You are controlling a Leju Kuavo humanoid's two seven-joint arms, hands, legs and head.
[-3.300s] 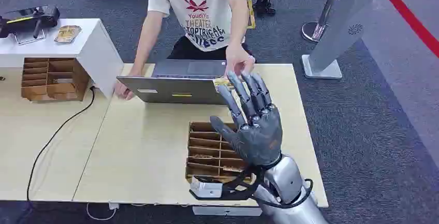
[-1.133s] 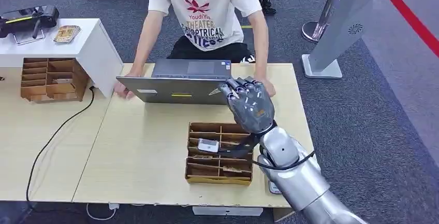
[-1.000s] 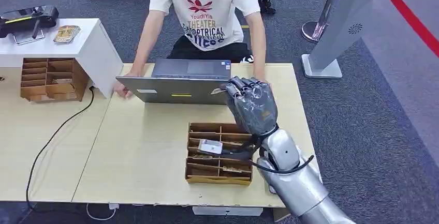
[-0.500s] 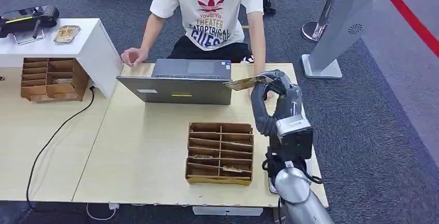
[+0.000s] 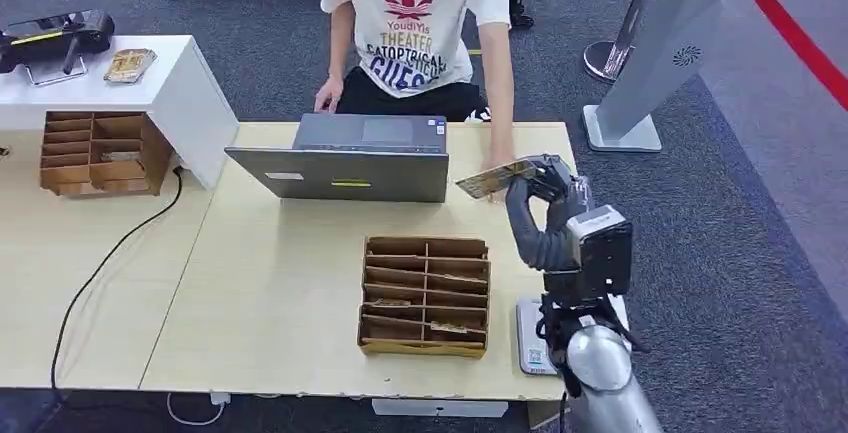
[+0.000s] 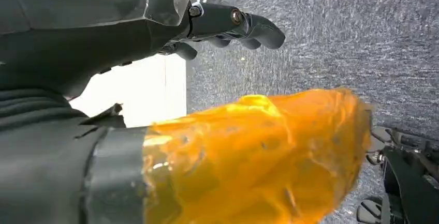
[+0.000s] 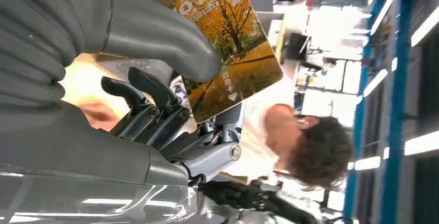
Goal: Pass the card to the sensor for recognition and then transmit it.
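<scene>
My right hand (image 5: 535, 198) is raised over the table's far right part and pinches a card (image 5: 495, 178) that sticks out toward the laptop. In the right wrist view the card (image 7: 233, 48) shows a yellow autumn tree picture, and the thumb presses it against the dark fingers (image 7: 155, 115). A flat white sensor pad (image 5: 530, 338) lies at the table's near right edge, below my forearm. My left hand (image 6: 103, 27) hangs over grey carpet with nothing in it, its fingers loosely apart and an orange wrap on the thumb (image 6: 248, 157).
A person in a white T-shirt (image 5: 420, 23) stands behind the table, one hand on it near the card. A grey laptop (image 5: 345, 163) stands at the far edge. A cardboard organizer (image 5: 425, 293) sits mid-table, another (image 5: 95, 153) on the left by a white cabinet (image 5: 170, 93).
My right hand closed on the card at the person's hand, turned over and drew back toward me and to the right. The person's other hand left the laptop's side.
</scene>
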